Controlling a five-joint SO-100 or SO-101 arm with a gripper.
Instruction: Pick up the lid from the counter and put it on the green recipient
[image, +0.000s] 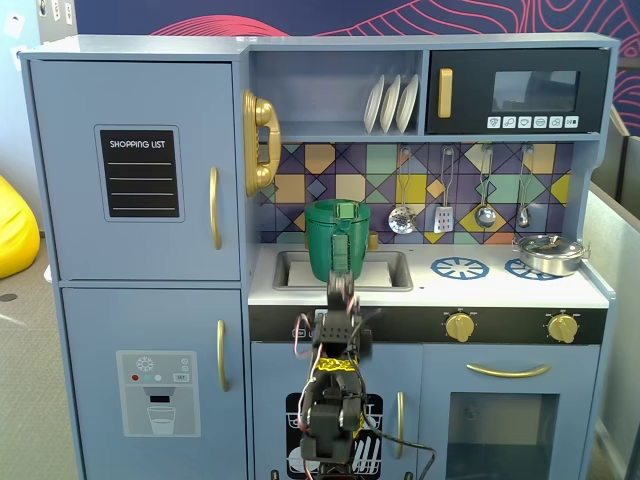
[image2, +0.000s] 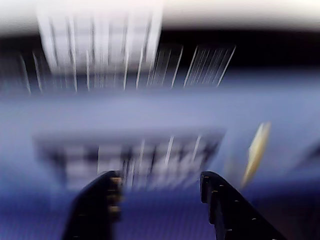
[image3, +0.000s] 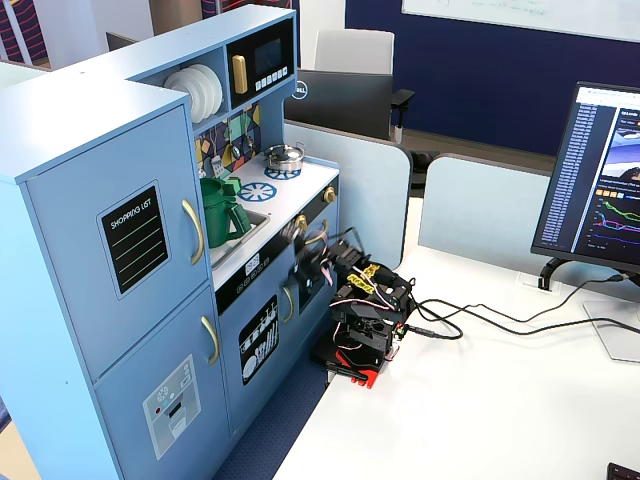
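Note:
The green recipient (image: 338, 245) stands upright in the sink of the toy kitchen, its ribbed strap handle facing the camera; it also shows in another fixed view (image3: 222, 215). The lid (image: 340, 209) lies on top of it, small raised handle up, and shows there too (image3: 228, 187). My gripper (image: 340, 285) is in front of the counter edge, below the recipient and apart from it. In the wrist view my gripper (image2: 160, 187) is open and empty. That view is motion-blurred and faces the blue cabinet front.
A silver pot (image: 548, 252) sits on the right burner beside a blue burner ring (image: 459, 267). Utensils (image: 443, 215) hang on the back wall. A gold door handle (image2: 255, 150) is right of the jaws. The arm base (image3: 360, 345) and cables lie on the white desk.

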